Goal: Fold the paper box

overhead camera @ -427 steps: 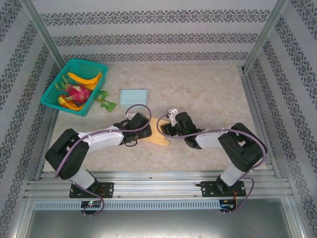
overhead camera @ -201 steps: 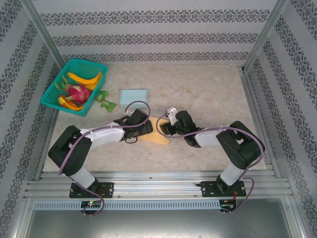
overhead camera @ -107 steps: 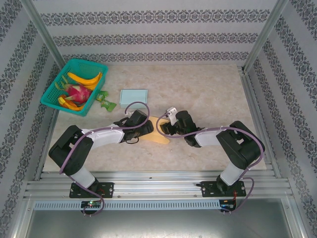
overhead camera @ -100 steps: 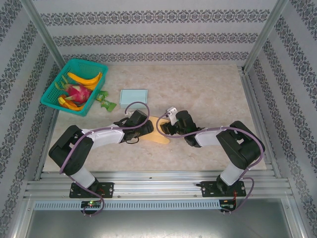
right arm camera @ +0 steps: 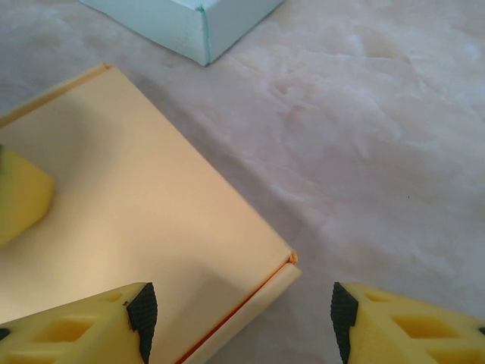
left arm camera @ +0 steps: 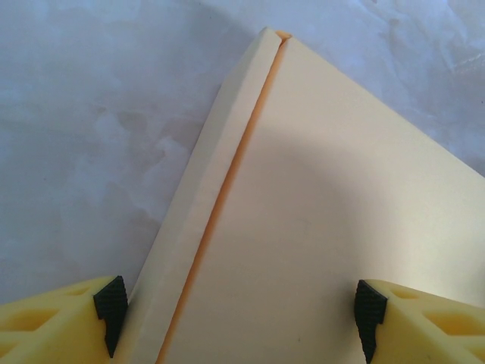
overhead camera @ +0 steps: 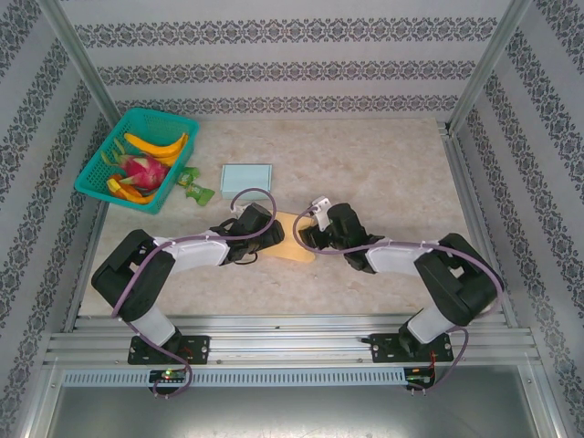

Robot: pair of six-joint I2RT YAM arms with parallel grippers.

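The paper box (overhead camera: 292, 243) is a pale-yellow box with raised sides and a lid panel on top, lying on the table between the two arms. In the left wrist view the paper box (left arm camera: 318, 227) has a narrow flap (left arm camera: 197, 205) folded up along its left edge. My left gripper (left arm camera: 241, 311) is open. Its left pad (left arm camera: 112, 303) sits against that flap and its right pad (left arm camera: 370, 315) is over the lid panel. My right gripper (right arm camera: 242, 318) is open over the box's corner (right arm camera: 292, 258), with one pad (right arm camera: 142, 318) above the lid panel and the other (right arm camera: 342, 318) above bare table.
A teal box (overhead camera: 247, 176) lies just beyond the paper box and shows close by (right arm camera: 204, 23) in the right wrist view. A green basket (overhead camera: 179, 121) of fruit stands at the far left, with a green packet (overhead camera: 193, 187) beside it. Metal frame rails border the table.
My left gripper has widened slightly around the flap side. The right arm's elbow has swung outward and its gripper has shifted a little along the box.
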